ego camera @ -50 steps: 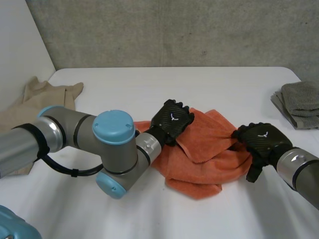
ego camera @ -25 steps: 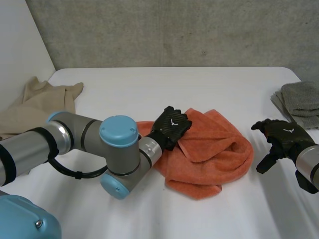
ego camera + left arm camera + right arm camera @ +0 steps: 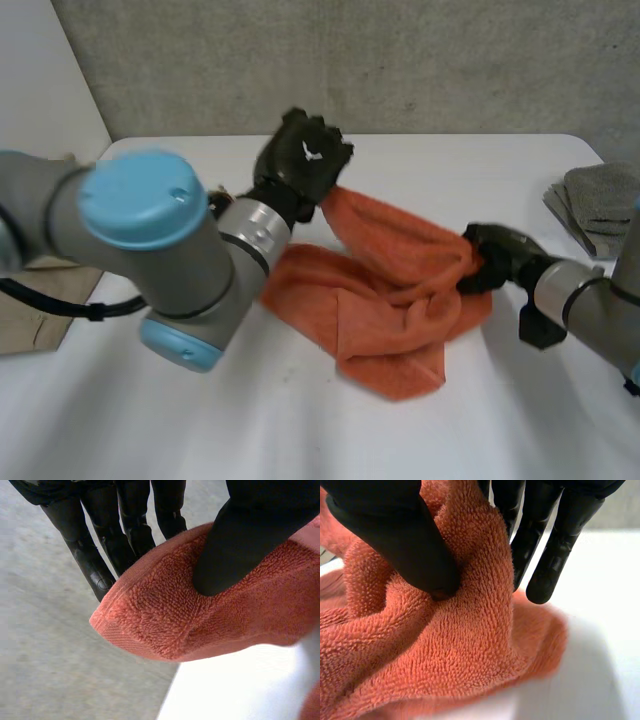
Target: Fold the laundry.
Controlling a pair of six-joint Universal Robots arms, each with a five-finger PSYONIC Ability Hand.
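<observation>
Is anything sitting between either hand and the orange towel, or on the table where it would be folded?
Nothing visible. The left hand pinches a raised corner of the orange towel; the right hand pinches its edge on the opposite side. The folded grey towels lie apart, beyond the right hand.

A plain orange towel (image 3: 390, 300) is pictured on a white desk (image 3: 300, 430). The left hand (image 3: 300, 160) and right hand (image 3: 495, 255) are shown in black, the left arm (image 3: 190, 270) in grey with a light-blue cap (image 3: 140, 195). A beige cloth (image 3: 35, 325) is seen left of the towel, a grey stack (image 3: 600, 205) right of it.
</observation>
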